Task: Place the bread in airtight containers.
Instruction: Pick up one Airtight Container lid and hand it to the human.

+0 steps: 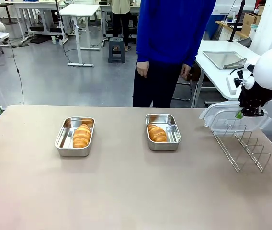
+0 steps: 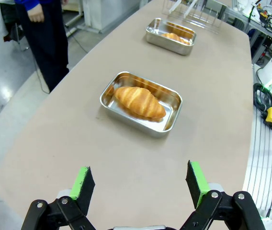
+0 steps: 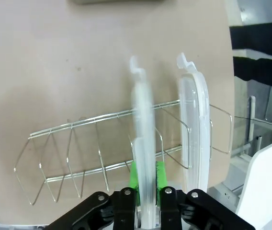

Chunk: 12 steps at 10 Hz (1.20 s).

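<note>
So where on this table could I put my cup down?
Widest bare stretch: the table's near side, in front of both steel containers. Also the gap between the left container and the right container, and the tabletop left of the left one. Crowded at the far right: the wire rack with clear lids, the right pincer closed on one.

No text can be read in any of the views — no label, brand, number or sign is legible on any surface.
</note>
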Each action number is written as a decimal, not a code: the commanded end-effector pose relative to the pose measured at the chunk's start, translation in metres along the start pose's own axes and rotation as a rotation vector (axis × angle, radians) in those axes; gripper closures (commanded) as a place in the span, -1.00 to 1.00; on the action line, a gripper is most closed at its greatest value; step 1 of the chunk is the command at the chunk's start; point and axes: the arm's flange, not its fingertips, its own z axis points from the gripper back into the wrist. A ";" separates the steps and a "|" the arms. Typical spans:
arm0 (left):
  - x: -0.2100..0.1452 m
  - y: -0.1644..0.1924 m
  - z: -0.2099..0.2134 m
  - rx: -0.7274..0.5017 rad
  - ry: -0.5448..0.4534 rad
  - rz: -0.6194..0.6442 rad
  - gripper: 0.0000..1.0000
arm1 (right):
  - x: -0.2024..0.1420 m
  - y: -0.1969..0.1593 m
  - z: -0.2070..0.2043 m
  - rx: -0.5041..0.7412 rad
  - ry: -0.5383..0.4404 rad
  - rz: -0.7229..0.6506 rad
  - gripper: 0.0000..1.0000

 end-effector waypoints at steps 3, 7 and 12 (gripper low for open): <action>0.000 0.000 0.001 -0.007 -0.004 -0.017 -1.00 | 0.005 0.011 0.017 -0.018 0.057 -0.008 1.00; 0.000 0.000 0.001 -0.007 -0.004 -0.017 -1.00 | 0.008 0.017 0.077 -0.055 0.042 -0.001 0.85; 0.000 0.000 0.001 -0.007 -0.004 -0.017 -1.00 | 0.053 0.041 0.182 -0.361 0.016 0.180 0.85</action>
